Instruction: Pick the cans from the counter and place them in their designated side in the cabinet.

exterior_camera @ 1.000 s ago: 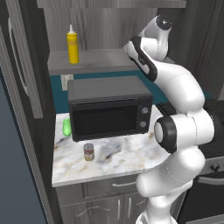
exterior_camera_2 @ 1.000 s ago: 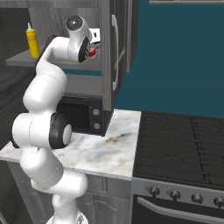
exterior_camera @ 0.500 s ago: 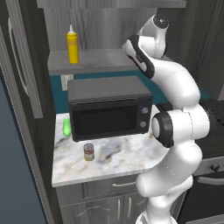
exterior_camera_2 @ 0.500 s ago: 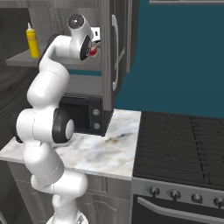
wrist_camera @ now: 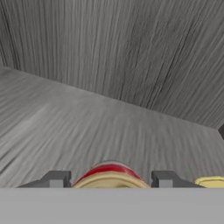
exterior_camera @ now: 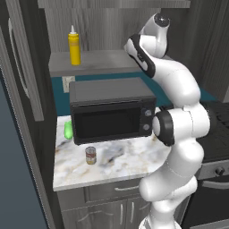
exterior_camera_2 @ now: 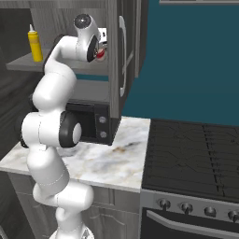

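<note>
Red-white can (wrist_camera: 110, 174) clamped betw gripper (wrist_camera: 110, 178) fingertips, over grey cabinet shelf (wrist_camera: 87, 131); brownish can (exterior_camera: 91, 155) upright on marble counter (exterior_camera: 120, 167)

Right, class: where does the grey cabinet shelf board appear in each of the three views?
Left base view: the shelf board is upper centre, above the microwave, under the yellow bottle.
Right base view: upper left, a thin ledge under the same bottle.
Hand view: it spreads across the middle, beyond the can in the end effector.
Shared landmark: the plank back wall.
</note>
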{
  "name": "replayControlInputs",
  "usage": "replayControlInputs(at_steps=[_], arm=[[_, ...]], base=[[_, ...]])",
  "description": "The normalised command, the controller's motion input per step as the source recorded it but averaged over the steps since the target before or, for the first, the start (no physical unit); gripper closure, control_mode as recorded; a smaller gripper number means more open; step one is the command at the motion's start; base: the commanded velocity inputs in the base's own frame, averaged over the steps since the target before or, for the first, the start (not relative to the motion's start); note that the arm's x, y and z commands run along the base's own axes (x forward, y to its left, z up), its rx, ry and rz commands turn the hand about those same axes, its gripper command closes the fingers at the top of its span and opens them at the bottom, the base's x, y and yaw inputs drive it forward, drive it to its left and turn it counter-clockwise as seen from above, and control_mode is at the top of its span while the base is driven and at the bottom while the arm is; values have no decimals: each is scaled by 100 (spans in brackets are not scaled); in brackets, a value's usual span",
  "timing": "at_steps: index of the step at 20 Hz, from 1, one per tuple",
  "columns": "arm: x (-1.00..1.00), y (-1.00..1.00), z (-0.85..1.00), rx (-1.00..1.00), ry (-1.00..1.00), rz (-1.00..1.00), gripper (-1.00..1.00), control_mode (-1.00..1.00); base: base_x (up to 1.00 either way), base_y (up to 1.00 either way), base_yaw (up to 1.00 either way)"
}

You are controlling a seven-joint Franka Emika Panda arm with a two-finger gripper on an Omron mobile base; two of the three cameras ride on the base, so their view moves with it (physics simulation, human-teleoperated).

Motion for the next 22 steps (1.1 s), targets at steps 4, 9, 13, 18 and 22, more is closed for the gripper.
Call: replayControlInputs(at_steps=[4,9,13,18,22], arm=[[19,0,-15,-1,0,1,-100,-100],[16,-3,-9,0,0,3,-100,-100],[15,-1,-4,0,-4,4,-100,-100],[6,-7,0,0,-10,6,-100,-100],[0,-11,0,0,-14,8,-100,-100]], base=[[0,0,0],[0,0,0],[0,0,0],[0,0,0],[0,0,0]])
